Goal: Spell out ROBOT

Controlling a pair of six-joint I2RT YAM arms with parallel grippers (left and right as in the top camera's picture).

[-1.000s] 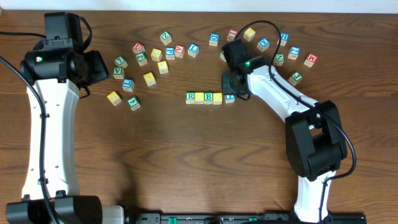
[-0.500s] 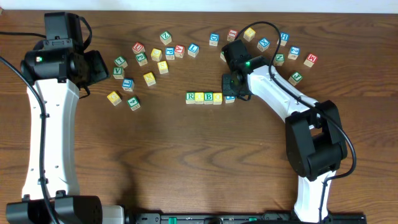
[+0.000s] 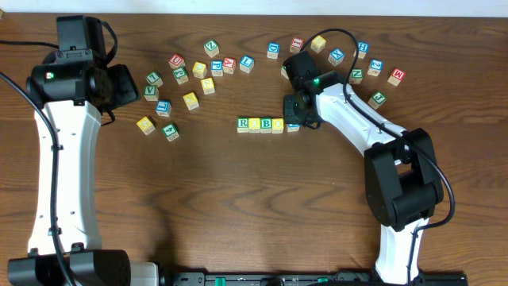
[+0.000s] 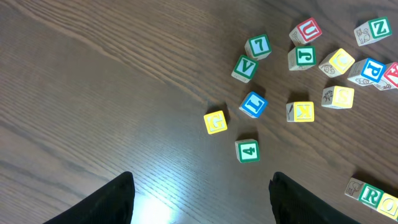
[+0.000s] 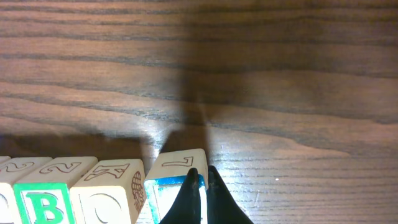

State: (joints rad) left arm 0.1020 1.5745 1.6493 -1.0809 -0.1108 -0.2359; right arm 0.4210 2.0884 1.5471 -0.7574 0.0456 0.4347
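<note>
Five cubes [image 3: 267, 124] line up mid-table; the right gripper [image 5: 200, 186], jaws pinched shut on nothing, rests against the blue T [image 5: 176, 163] at the row's right end, probably final squaring, then a straight lift-off, while the left gripper [image 4: 202, 205] hangs open and empty, far left.

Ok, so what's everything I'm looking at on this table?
Row of cubes: five, green R, yellow, green B, yellow, blue-faced end cube, table centre.
Loose cubes: roughly two dozen, with green, blue, red and yellow faces, scattered in two groups on the far side.
Table: one, dark brown wood.
Left arm: one, white and black, left side.
Right arm: one, white and black, reaching to the row.
Left gripper: one, black, open, above the left group.
Right gripper: one, black, shut, tips at the end cube.
</note>
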